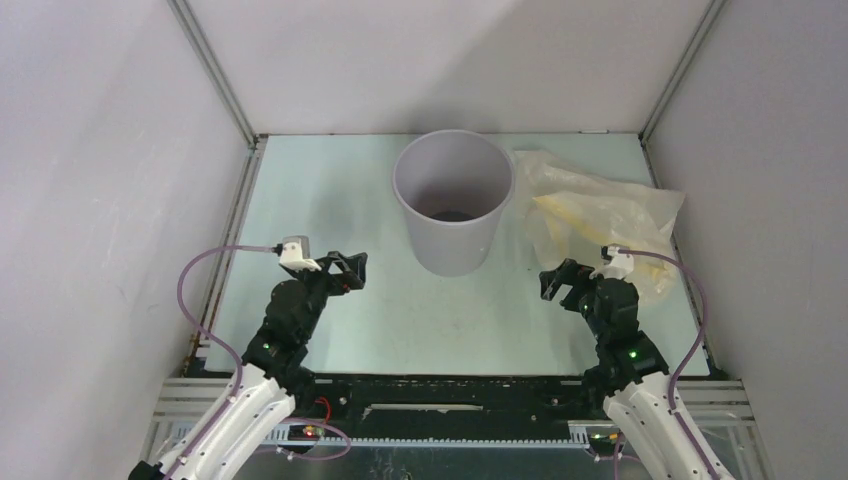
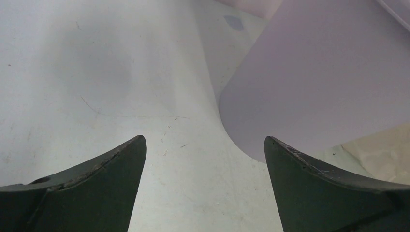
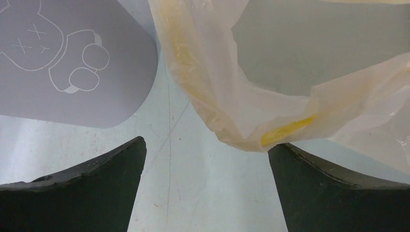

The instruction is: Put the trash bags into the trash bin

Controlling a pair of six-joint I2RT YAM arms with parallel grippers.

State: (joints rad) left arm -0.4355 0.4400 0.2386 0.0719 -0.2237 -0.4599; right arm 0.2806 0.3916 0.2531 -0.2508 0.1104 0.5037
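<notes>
The light grey round trash bin stands upright at the middle back of the table, open top up. It also shows in the left wrist view and in the right wrist view, where a white cartoon outline is on its wall. The pale yellow-cream trash bag lies crumpled on the table to the right of the bin. In the right wrist view the bag lies just ahead of the right fingertip. My left gripper is open and empty, near-left of the bin. My right gripper is open and empty, just near of the bag.
Grey walls enclose the pale green table on the left, back and right. A metal rail runs along the near edge by the arm bases. Purple cables loop beside each arm.
</notes>
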